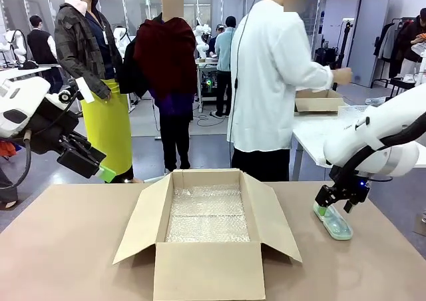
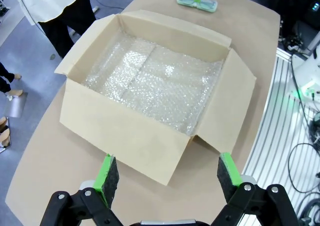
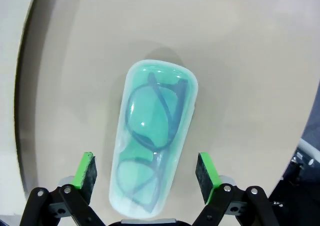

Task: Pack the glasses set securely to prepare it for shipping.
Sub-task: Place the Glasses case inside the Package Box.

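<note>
Centrally on the table (image 1: 66, 248) we see the open cardboard box (image 1: 206, 271), bubble wrap (image 1: 206, 214) lining it. Lower right lies the mint green case (image 1: 333, 224), our right gripper (image 3: 147, 168) spread astride it, pads (image 3: 86, 170) clear. At left, our left gripper (image 1: 101, 170) hangs spread.

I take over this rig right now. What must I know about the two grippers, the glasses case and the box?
Left gripper: open, holds nothing, raised to the left of the cardboard box.
Right gripper: open, fingers on either side of the mint green case, not shut on it.
The case lies flat on the table, right of the box, glasses inside.
Done: box open, lined with bubble wrap, no case in it.
Left: grasp the case, lay it on the wrap, close the flaps.
</note>
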`<state>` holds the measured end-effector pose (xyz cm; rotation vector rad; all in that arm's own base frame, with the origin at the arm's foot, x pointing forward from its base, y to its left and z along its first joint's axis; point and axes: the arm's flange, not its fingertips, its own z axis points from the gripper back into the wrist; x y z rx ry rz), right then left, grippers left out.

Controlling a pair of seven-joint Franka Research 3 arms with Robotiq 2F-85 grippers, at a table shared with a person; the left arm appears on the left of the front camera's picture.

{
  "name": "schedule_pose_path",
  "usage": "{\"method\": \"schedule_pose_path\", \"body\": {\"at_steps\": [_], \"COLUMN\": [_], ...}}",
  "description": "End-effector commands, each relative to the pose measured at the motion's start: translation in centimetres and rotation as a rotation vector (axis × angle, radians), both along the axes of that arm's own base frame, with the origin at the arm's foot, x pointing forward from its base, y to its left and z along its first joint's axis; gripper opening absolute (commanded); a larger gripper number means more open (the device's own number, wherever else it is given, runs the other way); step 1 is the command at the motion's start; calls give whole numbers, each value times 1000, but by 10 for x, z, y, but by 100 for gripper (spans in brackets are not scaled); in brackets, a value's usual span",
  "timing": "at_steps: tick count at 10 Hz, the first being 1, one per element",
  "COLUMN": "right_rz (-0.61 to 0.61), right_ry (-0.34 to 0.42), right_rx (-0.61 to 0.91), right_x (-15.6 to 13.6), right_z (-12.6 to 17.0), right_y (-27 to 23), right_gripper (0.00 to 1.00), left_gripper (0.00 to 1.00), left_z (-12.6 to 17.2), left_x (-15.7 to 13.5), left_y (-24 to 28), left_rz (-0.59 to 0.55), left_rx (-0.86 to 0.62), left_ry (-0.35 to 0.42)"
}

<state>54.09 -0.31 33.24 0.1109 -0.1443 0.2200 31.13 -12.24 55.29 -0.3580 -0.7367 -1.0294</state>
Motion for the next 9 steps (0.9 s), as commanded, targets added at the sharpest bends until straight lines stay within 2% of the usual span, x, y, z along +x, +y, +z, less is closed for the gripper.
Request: {"method": "schedule_pose_path", "body": {"at_steps": [1, 3, 6, 9], "right_rz": [-29, -50, -33, -38], "right_ry": [21, 43, 49, 32], "right_rx": [18, 9, -14, -35], "right_x": [7, 9, 6, 3], "right_z": [-14, -30, -31, -9], "right_y": [5, 2, 6, 12], "right_gripper": [100, 100, 70, 42], "left_gripper": [100, 100, 100, 100], "left_z": [0, 0, 0, 0], "left_x": [-1, -1, -1, -1], "left_y": [1, 1, 1, 1], "left_rz": [-10, -10, -10, -10], "left_rx": [-9, -9, -9, -9], "left_ry": [2, 2, 2, 2]}}
